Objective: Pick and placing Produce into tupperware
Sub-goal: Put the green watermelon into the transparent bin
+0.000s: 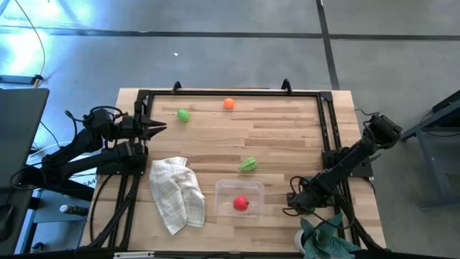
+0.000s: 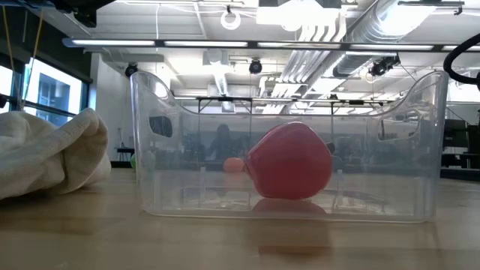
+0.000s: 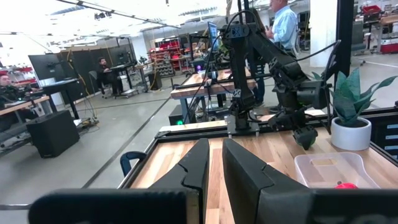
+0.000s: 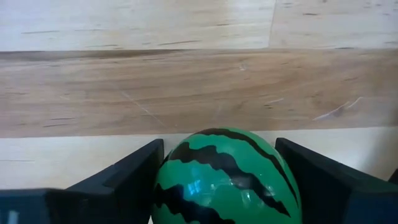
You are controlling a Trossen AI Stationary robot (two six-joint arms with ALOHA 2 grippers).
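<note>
Right pincer [image 1: 293, 203] sitting low on the surface [image 1: 287, 144], fingers apart around a striped watermelon [image 4: 225, 177], red produce [image 1: 241, 203] lying inside the tupperware [image 1: 239, 188], left pincer [image 1: 159, 128] waiting together at the left edge.

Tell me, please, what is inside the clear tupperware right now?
The tupperware holds only the red produce piece, resting on its floor. The clear walls hide nothing. The leafy green piece lies outside.
</note>
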